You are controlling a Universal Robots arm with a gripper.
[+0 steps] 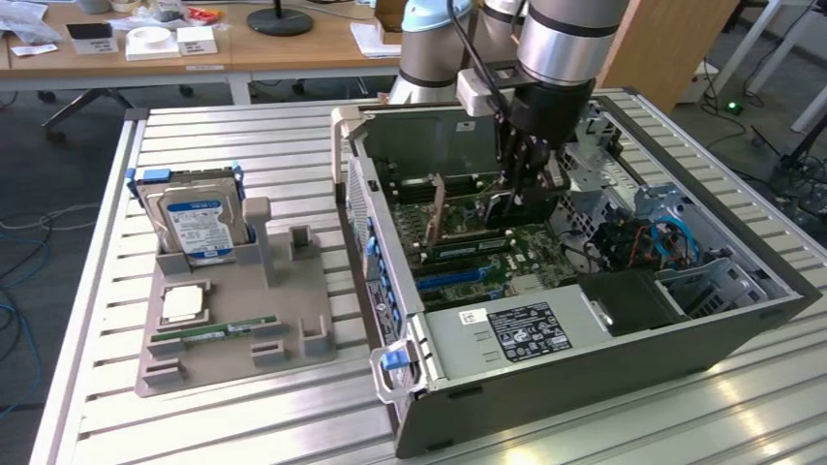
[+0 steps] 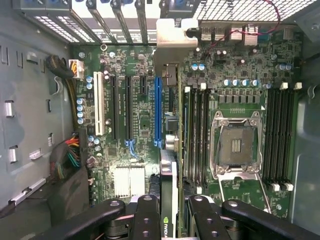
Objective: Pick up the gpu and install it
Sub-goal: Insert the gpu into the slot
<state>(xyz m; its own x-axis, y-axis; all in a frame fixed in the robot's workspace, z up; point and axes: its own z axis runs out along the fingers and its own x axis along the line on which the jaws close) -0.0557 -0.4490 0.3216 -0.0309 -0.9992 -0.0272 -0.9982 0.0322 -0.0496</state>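
**Gpu gripped edge-on above the motherboard**

The clearest marking is sitting on the gpu (image 2: 168,170) itself: the wrist view is showing the green-and-white Nvidia eye logo on its thin edge, right between the fingers (image 2: 147,212) (any lettering beside it is cut off). In the exterior view a black sticker (image 1: 524,331) with white print is lying on the metal box inside the computer case (image 1: 582,387), and a hard drive (image 1: 194,228) with a blue-and-white label is standing upright in the grey fixture (image 1: 304,339). Neither text can be read. A green RAM stick (image 1: 213,330) is standing on its long edge in that same fixture.

The arm (image 1: 556,48) is reaching straight down into the open case, which is resting on its side on the slatted bench (image 1: 259,417). The end effector (image 1: 524,184) is pointing down at the motherboard (image 2: 142,120) and is clamping the gpu from both sides. The card is running edge-up away from the fingers, its pale metal bracket (image 2: 172,42) lying toward the case's slotted rear wall. It is hanging just beside the long blue slot (image 2: 158,110), parallel to it. I cannot tell whether the card is touching the board.
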